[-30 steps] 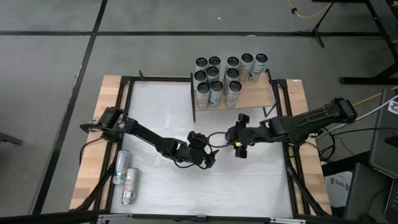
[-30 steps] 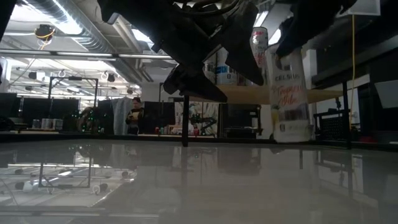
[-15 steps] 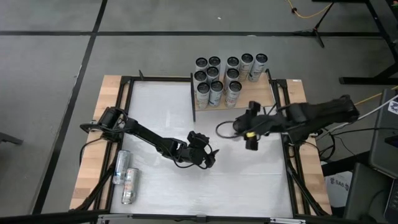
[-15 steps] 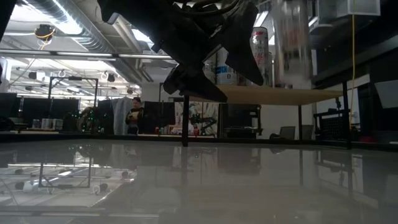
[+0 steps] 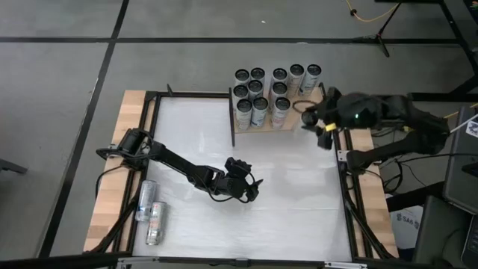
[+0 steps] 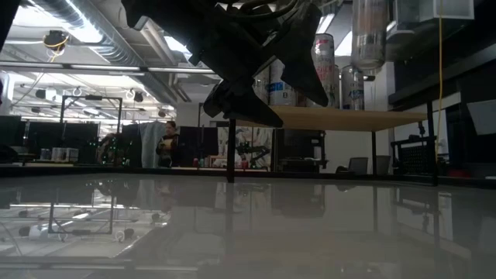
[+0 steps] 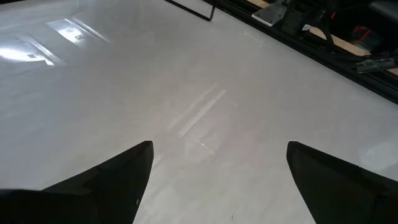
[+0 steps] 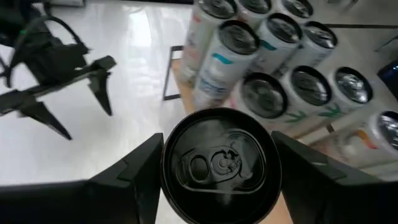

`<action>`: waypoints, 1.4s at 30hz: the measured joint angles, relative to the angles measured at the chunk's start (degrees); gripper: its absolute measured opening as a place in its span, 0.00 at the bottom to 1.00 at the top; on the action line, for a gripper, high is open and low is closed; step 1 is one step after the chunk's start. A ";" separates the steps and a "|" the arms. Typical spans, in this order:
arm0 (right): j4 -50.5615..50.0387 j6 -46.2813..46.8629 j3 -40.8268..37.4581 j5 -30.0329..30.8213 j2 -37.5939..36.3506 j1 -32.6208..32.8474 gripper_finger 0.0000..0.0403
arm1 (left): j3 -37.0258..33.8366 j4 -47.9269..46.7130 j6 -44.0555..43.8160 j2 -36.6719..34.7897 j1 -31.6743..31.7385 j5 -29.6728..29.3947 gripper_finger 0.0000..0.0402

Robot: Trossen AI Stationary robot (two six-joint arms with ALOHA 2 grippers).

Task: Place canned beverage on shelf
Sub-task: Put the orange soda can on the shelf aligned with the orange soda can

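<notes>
My right gripper (image 5: 315, 119) is shut on a white beverage can with a dark top (image 8: 217, 165), held above the right part of the shelf (image 5: 299, 116), a pale wood board on black posts at the table's far side. In the low view the can (image 6: 369, 35) hangs above the board (image 6: 349, 118). Several cans (image 5: 258, 101) stand upright on the shelf. My left gripper (image 5: 250, 187) is open and empty over the middle of the table; its wrist view shows only the white tabletop (image 7: 205, 112) between its fingers. My right gripper pinches the can between its two fingers (image 8: 140, 180), one on each side of the can's wall just below the rim (image 8: 166, 171). The can stays upright, top up, lifted clear of the table and of the shelf board.
Two more cans (image 5: 146, 200) lie on their sides at the table's near left edge. The standing cans fill the shelf's left and far parts; bare board (image 5: 310, 119) shows at its near right. Black frame posts (image 5: 340, 153) run along the table's right edge.
My right gripper has carried the can from the middle of the table toward the far right, up to the shelf. The can has risen from table height to above the shelf board and stays upright.
</notes>
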 joint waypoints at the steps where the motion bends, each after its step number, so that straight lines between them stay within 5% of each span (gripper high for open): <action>1: 0.04 -1.47 0.01 -1.06 -0.25 -1.87 0.60 | 0.00 0.00 0.00 0.00 0.00 0.00 0.91; 26: 3.88 -29.58 0.02 -37.43 7.22 -43.20 0.60 | 0.00 0.04 -0.11 0.01 0.07 -1.25 0.91; 42: 3.92 -38.08 0.02 -42.36 14.56 -47.54 0.60 | 0.00 0.04 -0.44 0.02 0.51 -2.58 0.91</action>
